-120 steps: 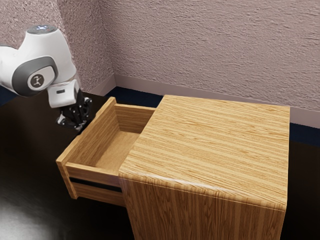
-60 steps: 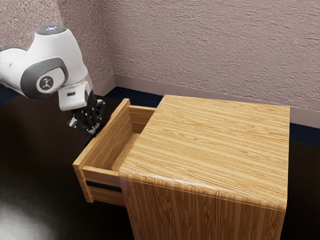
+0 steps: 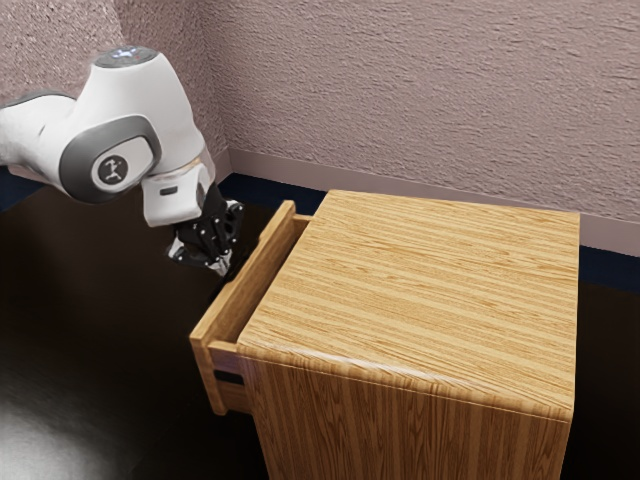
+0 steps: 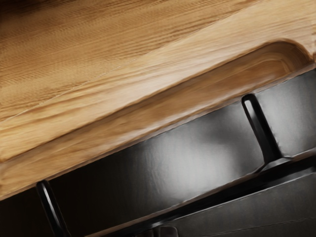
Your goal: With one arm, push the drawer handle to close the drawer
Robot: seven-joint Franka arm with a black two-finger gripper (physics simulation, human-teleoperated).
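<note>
Black two-finger gripper (image 3: 221, 266): closed at the tips, gripping nothing.
Slim black bar handle (image 4: 222, 195): lies just beside the tips; needs steady pressure near mid-span.
Pale wooden drawer (image 3: 255, 285): juts partway from the striped wooden cabinet (image 3: 430, 290); push straight, easing near contact.

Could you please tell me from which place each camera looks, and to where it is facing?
Exterior view: at the arm's side, looking down on the wooden cabinet and its partly open drawer; the arm with its black gripper comes in from this view's left.
Wrist view: on the arm's hand, facing the black drawer handle and wood close beside it.
Shared: the wooden furniture.
</note>
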